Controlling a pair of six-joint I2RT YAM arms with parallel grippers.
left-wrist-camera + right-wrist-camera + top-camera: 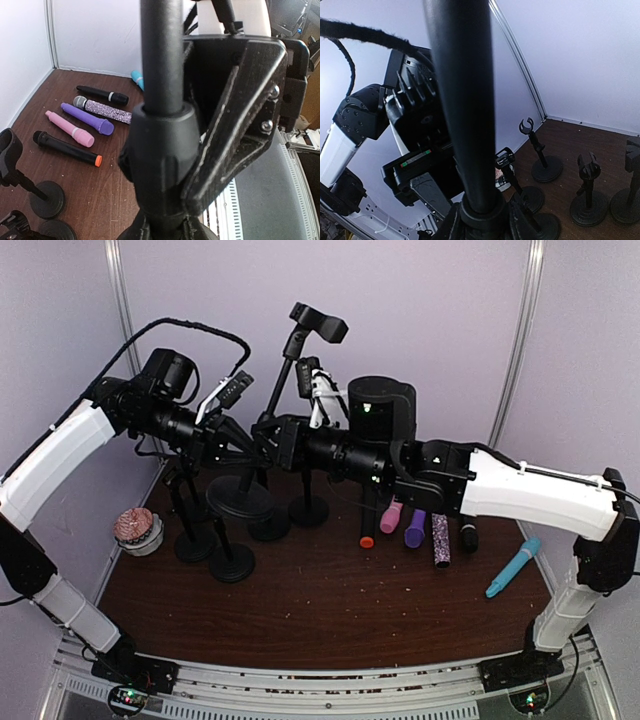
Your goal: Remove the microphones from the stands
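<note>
**A:** At mid-counter, your left gripper [255,443] is clamped on the black stand pole [160,65]. One finger [235,125] is pressed flat against the pole's collar [160,137].

**B:** Your right gripper [272,440] meets it from the opposite side. It is closed around the same pole, just beside the left. The stand's clip [320,323] rides high above both.

**A:** You can tell from these views that no microphone sits in that clip.

**B:** Five microphones lie side by side on the counter [330,610] below your right arm: a black orange-tipped microphone [65,147], a pink microphone [70,130], a purple microphone [87,119], a glitter microphone [102,111] and a plain black microphone [102,95]. A teal microphone [513,567] lies apart, nearer the right edge.
</note>
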